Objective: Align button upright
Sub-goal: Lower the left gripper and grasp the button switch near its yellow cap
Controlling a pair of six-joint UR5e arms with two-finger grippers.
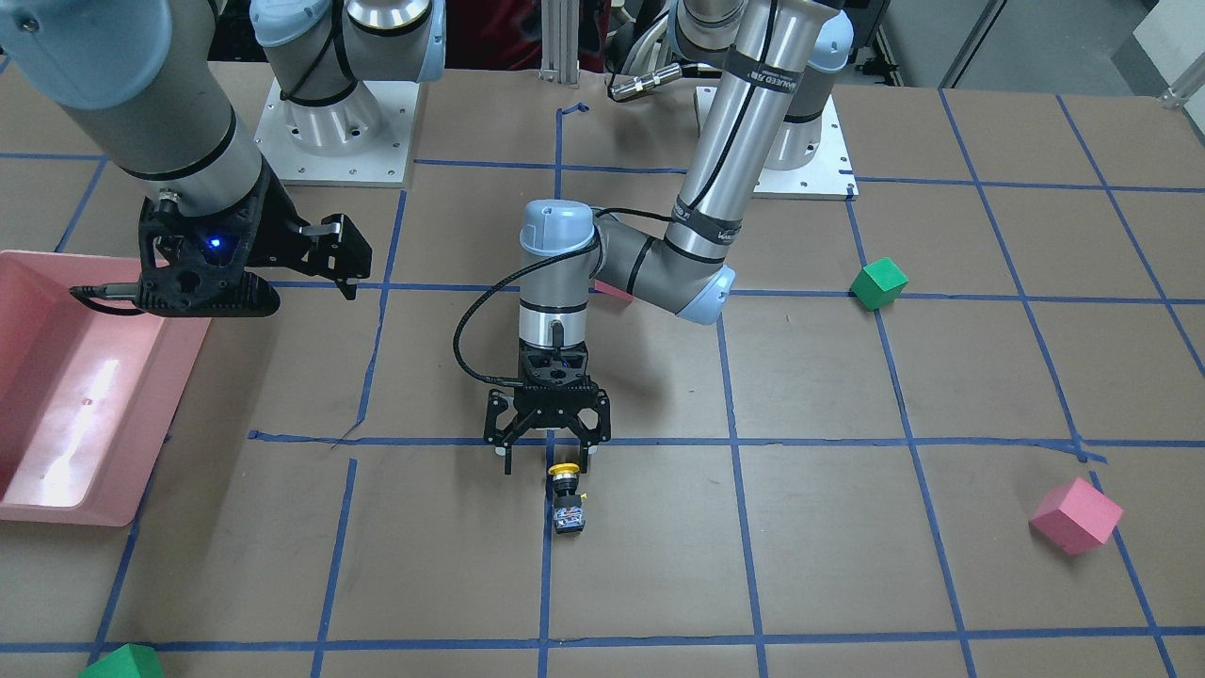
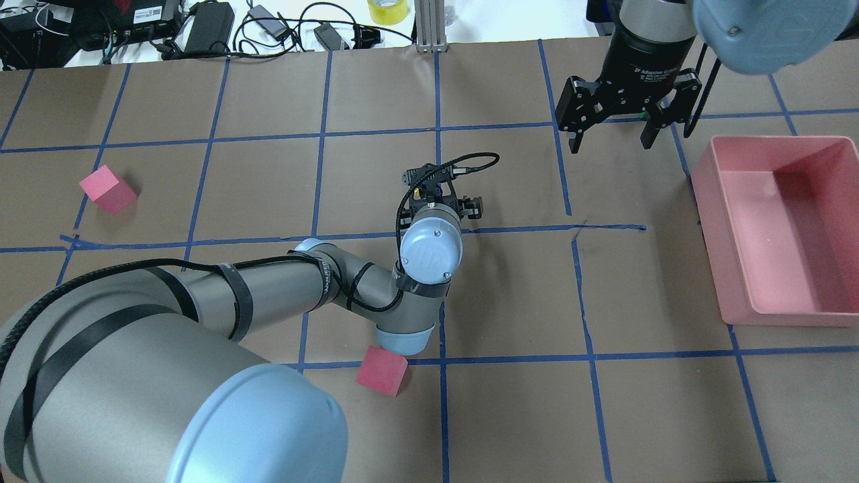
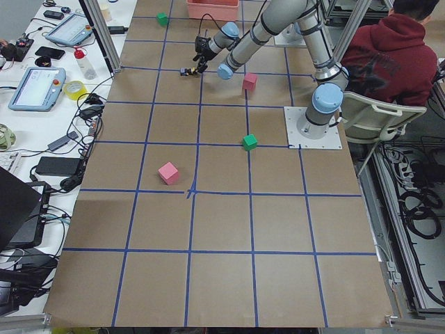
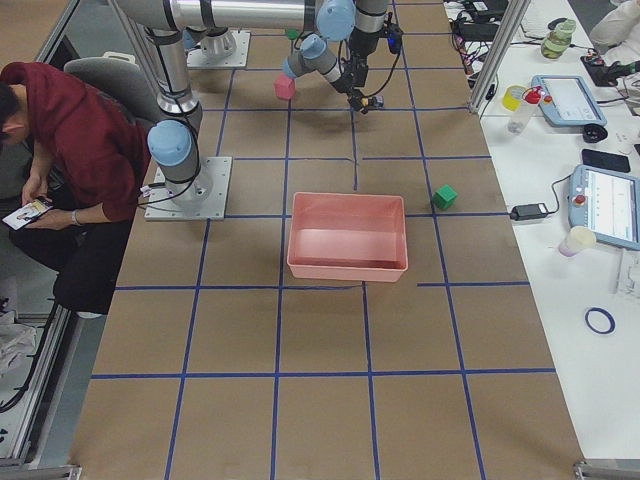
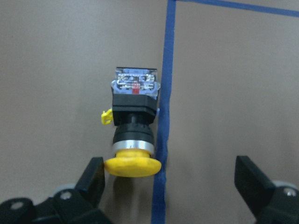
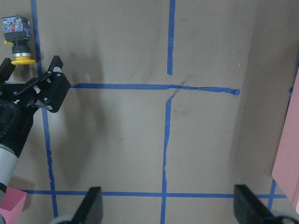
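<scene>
The button lies on its side on the brown table, next to a blue tape line. Its yellow cap points toward my left gripper and its grey-black base points away. My left gripper points down at a slant, open and empty. In the left wrist view its fingertips are level with the cap, which sits close to that finger. My right gripper is open and empty, raised well away near the pink tray. The right wrist view shows the button at its top left corner.
A pink tray stands by my right arm. A pink cube lies under my left elbow and another lies far left. A green cube and a pink cube lie apart. Another green cube sits at the front edge.
</scene>
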